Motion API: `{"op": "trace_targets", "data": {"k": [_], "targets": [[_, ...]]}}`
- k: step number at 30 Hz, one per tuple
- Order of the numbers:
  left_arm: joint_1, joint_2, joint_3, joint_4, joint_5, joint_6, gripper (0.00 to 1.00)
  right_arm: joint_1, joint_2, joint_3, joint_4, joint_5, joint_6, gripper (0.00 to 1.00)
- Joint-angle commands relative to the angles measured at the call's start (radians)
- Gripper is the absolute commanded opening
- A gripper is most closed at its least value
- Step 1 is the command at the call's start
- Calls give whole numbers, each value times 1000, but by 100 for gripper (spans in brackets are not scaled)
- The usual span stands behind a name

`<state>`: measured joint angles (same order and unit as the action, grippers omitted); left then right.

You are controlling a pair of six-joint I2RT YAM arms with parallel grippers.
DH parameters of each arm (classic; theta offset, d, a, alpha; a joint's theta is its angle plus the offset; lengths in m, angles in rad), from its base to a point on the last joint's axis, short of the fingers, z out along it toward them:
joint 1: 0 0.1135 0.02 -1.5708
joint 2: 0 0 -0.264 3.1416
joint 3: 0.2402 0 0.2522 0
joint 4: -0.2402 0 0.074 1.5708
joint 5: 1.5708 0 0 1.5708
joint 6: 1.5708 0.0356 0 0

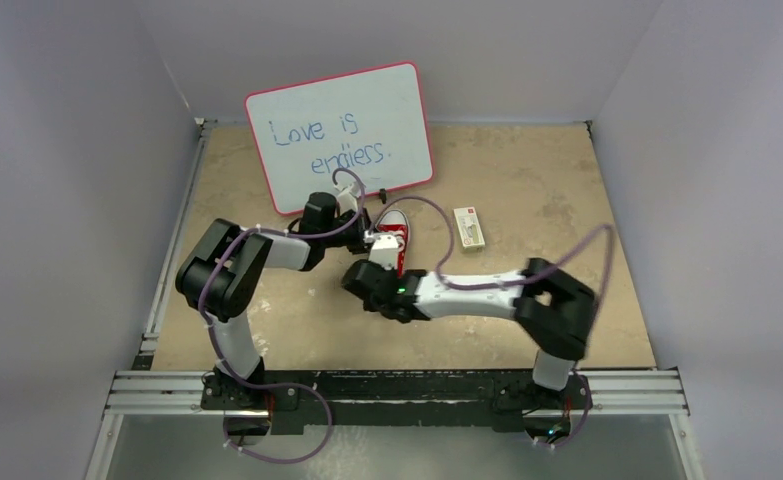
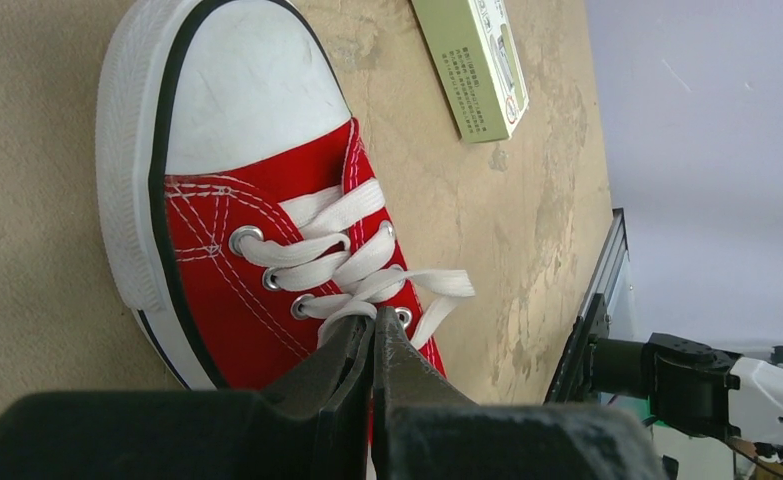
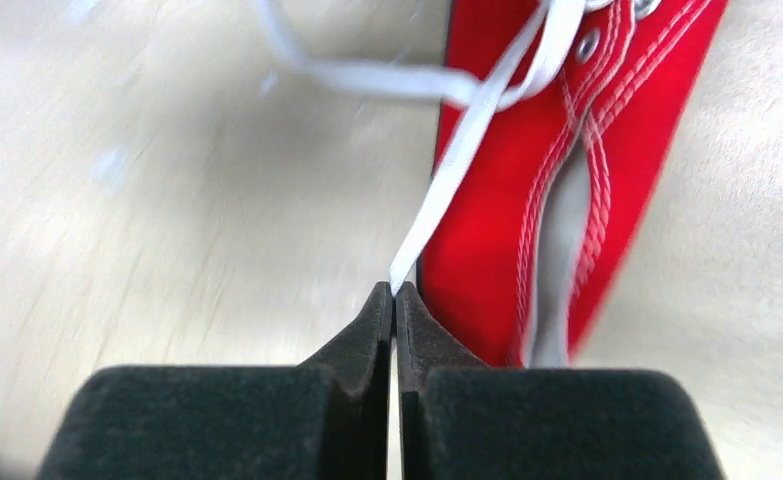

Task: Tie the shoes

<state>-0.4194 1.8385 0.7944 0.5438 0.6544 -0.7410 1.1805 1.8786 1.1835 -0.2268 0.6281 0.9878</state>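
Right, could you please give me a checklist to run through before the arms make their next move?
1. The right gripper grips its lace strand: ok, shut on it.
2. The left gripper grips a lace loop by the eyelets: ok, shut on it.
3. Tension in the lace strand: ok, it runs straight from the fingertips to the sneaker.
4. Bow formed: not ok, none visible.
5. The sneaker sits flat on the table: ok.
6. The box is clear of the laces: ok, it lies apart, to the right of the sneaker.
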Motion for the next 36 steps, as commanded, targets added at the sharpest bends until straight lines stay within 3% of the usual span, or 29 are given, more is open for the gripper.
{"op": "trace_targets", "data": {"k": [1,3,8,20,26,32,36], "targets": [[4,-47,-23,82,17,-34,0,-89,-353,-200,165,-478,-287,0],[5,-47,-35,118,15,-67,0,-192,-434,-286,243,-737,-324,0],[4,-65,-39,166,5,-136,0,-314,-485,-297,215,-1043,-464,0],[4,-109,-38,198,10,-155,0,-549,-559,-264,-23,-1207,-566,0],[4,-103,-27,204,14,-137,0,-635,-537,-299,-23,-1404,-631,0],[8,-106,-5,146,13,-97,0,-645,-469,-215,-282,-1478,-775,0],[11,-108,-4,136,13,-89,0,-646,-491,-225,-411,-1431,-792,0]]}}
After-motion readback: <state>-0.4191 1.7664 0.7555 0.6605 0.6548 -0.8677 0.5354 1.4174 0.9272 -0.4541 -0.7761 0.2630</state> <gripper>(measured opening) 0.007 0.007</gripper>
